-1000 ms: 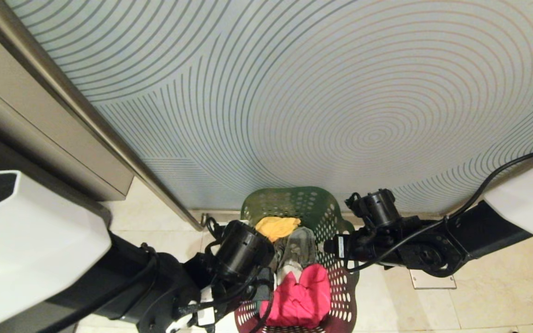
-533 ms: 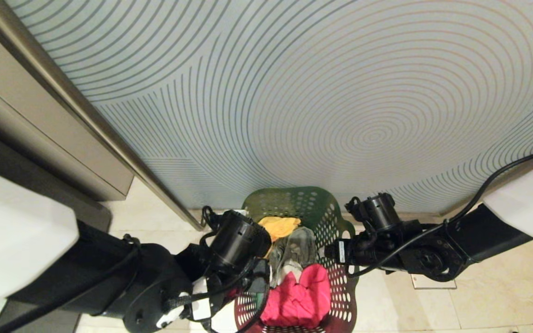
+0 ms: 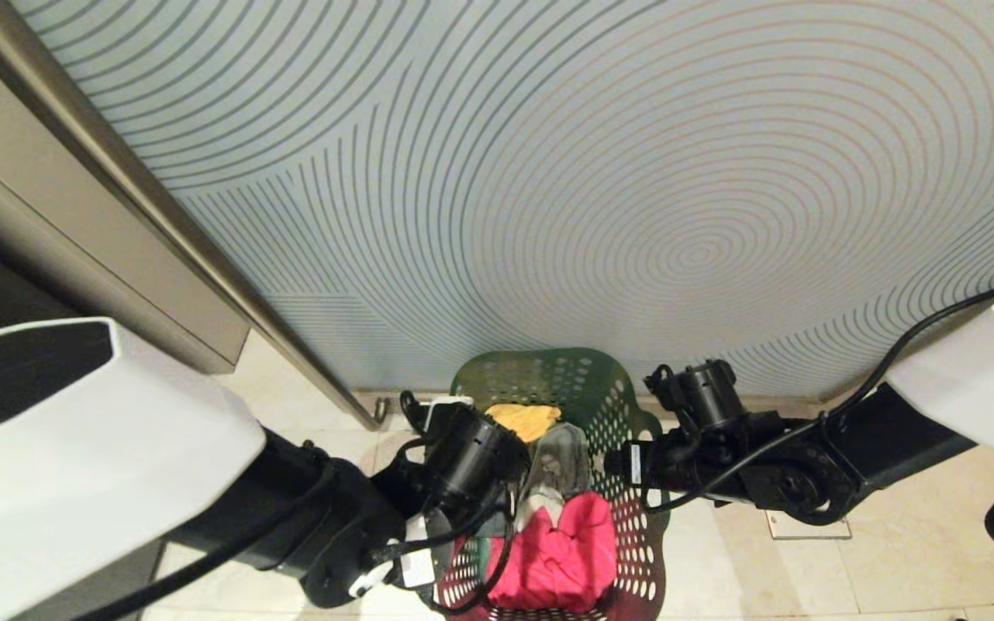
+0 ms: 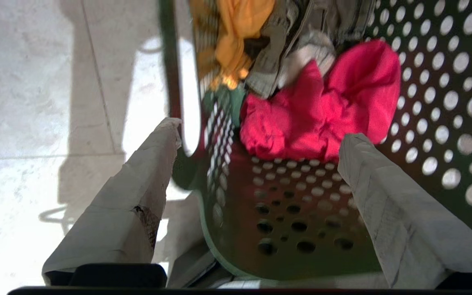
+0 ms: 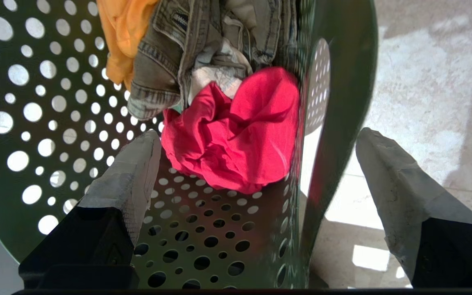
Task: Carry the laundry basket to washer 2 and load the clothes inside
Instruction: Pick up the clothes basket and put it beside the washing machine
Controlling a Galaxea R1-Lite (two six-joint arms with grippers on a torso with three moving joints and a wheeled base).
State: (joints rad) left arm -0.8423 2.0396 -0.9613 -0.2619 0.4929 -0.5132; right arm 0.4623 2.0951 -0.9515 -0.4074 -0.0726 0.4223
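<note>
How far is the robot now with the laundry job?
Early stage. Done: nothing visible yet. In hand: both open end effectors, left and right, straddle opposite walls of the laundry basket without gripping. Left: lifting, carrying to the washer (not in view), loading the clothes.

From the head view we lose the near end of the laundry basket below the picture's edge, and the left arm's wrist covers the basket's left rim, so we cannot see the left gripper there at all. The right gripper is likewise hidden behind its own wrist beside the basket's right rim. In the left wrist view the yellow garment and grey garment at the basket's far end are blurred and cut off, and no washer shows anywhere.
</note>
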